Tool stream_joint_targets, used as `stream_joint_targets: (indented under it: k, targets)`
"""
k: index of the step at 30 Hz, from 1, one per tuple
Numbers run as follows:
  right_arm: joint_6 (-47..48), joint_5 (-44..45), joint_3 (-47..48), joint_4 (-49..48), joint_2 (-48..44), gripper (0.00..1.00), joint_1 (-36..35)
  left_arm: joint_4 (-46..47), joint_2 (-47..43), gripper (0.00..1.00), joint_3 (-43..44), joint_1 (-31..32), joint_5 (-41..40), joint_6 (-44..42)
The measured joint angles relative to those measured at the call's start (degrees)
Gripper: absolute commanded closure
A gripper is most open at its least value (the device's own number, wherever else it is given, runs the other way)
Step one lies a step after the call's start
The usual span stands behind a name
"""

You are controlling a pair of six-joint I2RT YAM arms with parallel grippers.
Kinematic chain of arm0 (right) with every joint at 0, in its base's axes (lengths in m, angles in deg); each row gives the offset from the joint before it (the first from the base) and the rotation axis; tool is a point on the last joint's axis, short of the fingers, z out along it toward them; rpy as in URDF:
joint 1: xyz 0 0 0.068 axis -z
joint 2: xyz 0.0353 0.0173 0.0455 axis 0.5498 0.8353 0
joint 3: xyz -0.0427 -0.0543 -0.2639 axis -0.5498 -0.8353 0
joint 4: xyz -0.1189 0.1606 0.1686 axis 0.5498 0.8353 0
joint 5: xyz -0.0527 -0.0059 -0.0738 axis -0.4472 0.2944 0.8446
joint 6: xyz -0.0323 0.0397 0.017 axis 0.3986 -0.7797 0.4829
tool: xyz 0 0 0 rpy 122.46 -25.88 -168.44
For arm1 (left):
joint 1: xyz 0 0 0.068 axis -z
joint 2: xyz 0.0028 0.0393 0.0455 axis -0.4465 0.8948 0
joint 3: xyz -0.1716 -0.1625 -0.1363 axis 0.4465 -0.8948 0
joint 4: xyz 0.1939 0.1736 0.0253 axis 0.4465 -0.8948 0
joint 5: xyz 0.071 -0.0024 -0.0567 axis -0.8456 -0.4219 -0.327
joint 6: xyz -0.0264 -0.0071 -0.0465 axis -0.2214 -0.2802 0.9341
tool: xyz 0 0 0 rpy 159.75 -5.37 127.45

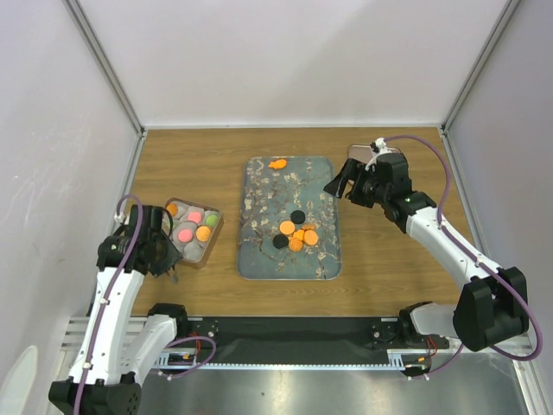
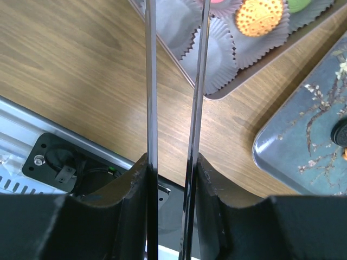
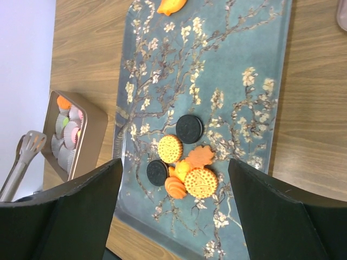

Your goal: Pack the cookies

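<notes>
Packing looks partway done: some cookies (image 1: 192,226), pink, orange and perhaps green, sit in paper cups (image 2: 217,51) in the tin (image 1: 207,252). An orange-and-black cluster (image 1: 297,235) and one irregular orange piece (image 1: 277,163) lie on the floral tray (image 1: 259,186). The left fingers (image 2: 124,189) clamp tongs (image 2: 150,108). The right fingers (image 3: 81,216) gape empty above the tray. Next, I'd say, the tongs must reach the cluster.

Tongs (image 2: 150,81): tips cut off by the left wrist view's top edge.
Box (image 2: 260,66), left of the tray (image 2: 303,157): only one corner is shown there.
Orange cookie (image 3: 171,5), tray's far end: clipped by the right wrist view's top edge.
Object (image 1: 357,153), at the tray's far right corner: partly covered by the right end effector (image 1: 344,187); unidentifiable.
</notes>
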Motion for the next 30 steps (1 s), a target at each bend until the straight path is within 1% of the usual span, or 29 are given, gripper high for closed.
stream_joint_targets:
  k: [8, 25, 30]
  targets:
    - [-0.46, -0.94, 0.0, -0.61, 0.0, 0.14, -0.63, -0.15, 0.33, 0.63, -0.24, -1.38, -1.14, 1.07]
    - [-0.61, -2.4, 0.0, -0.57, 0.0, 0.14, -1.49, 0.87, -0.68, 0.62, -5.31, -2.47, -1.33, 3.1]
    - [-0.61, -2.43, 0.0, -0.59, 0.0, 0.14, -1.51, 1.16, -0.94, 0.6, -5.66, -2.58, -1.55, 3.52]
